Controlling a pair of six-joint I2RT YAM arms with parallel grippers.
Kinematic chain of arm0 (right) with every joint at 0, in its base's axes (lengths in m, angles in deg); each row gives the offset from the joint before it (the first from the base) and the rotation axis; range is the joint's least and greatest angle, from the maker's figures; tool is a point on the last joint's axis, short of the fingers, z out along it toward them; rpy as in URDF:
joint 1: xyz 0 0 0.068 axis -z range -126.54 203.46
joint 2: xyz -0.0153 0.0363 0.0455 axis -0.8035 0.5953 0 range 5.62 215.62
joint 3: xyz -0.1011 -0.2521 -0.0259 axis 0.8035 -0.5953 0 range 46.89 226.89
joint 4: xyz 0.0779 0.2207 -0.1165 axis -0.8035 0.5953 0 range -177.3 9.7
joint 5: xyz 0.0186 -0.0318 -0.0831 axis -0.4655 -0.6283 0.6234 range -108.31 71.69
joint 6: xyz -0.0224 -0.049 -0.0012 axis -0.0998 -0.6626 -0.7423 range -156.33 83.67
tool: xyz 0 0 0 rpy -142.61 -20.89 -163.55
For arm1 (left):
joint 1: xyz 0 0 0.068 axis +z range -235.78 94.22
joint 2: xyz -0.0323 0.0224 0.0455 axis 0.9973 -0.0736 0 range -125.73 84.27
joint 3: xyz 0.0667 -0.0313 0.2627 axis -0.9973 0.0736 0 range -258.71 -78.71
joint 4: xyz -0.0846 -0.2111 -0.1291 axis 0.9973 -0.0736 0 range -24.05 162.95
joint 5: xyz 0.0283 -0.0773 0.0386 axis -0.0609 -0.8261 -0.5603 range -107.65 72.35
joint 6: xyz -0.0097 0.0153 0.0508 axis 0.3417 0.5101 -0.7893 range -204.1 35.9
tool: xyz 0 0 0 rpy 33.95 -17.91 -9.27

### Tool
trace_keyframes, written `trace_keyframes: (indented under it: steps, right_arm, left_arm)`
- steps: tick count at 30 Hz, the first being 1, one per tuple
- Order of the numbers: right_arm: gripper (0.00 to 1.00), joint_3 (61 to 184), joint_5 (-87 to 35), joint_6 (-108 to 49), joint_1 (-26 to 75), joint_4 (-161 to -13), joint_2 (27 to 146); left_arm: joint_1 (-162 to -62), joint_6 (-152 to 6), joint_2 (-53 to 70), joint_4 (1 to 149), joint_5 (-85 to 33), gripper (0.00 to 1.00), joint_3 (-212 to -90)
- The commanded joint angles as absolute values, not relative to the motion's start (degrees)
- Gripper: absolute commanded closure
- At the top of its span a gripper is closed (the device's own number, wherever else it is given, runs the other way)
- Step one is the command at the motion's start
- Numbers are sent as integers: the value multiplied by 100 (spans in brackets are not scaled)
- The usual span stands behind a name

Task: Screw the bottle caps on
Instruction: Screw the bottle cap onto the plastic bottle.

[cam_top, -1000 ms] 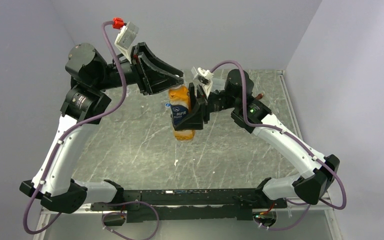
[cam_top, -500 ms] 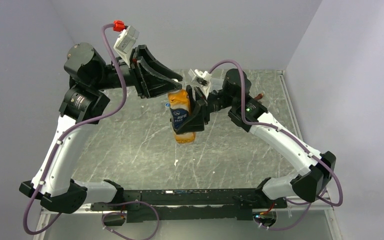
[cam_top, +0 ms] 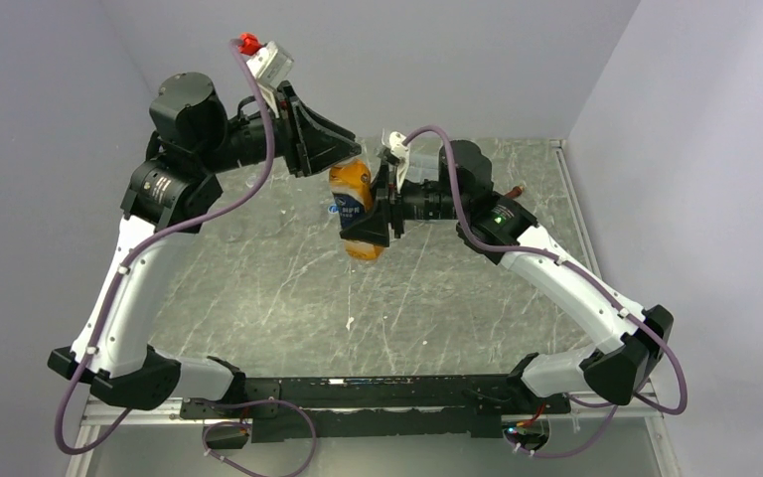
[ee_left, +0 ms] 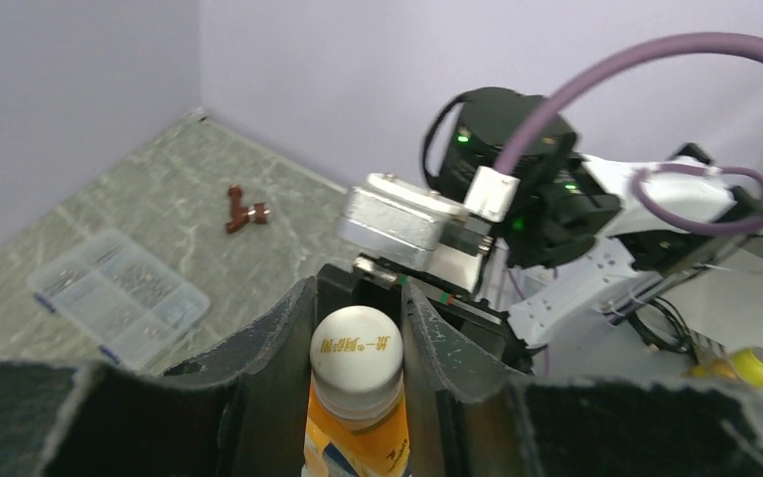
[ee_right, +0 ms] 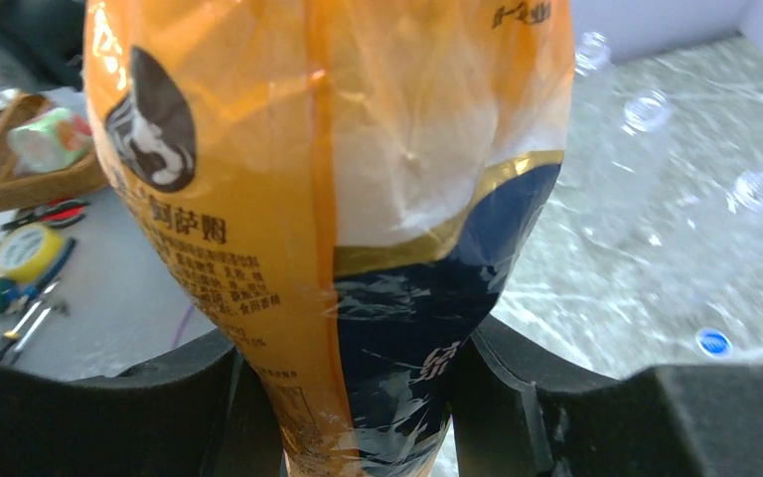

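High over the worktop, the right jaws pinch the orange plastic bottle with dark blue label band (cam_top: pixel 355 204); the left jaws pinch its pale round cap (ee_left: pixel 356 345) (printed top). Any tilt between them could cross-thread it.

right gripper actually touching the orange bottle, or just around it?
Touching. Right wrist view: both fingers of the right gripper press the orange bottle at its blue label band, with no gap on either side.
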State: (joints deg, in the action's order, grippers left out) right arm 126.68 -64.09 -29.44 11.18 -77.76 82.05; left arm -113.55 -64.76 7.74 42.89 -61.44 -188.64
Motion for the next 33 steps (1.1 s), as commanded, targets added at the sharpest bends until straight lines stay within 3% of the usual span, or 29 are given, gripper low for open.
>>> trace_keyframes:
  steps: [1,7,15,26,33]
  right_arm:
    - [100,13079,-4759,-3036,1174,-7794,8116]
    - [100,13030,-5295,-2992,1180,-8022,8083]
    - [100,12980,-6633,-2760,1189,-8618,8006]
    - [100,13011,-6903,-2755,1180,-8568,8027]
    - [100,13026,-6893,-2868,1180,-8413,8022]
  left_arm:
    - [-11443,-6617,761,3323,-5629,100,-19015]
    - [-11443,-6700,911,3574,-5765,100,-18780]
    - [-11443,-6611,1163,4005,-6482,89,-18608]
    - [-11443,-6575,1075,3930,-6719,79,-18848]
    - [-11443,-6561,1020,3952,-6554,61,-19009]
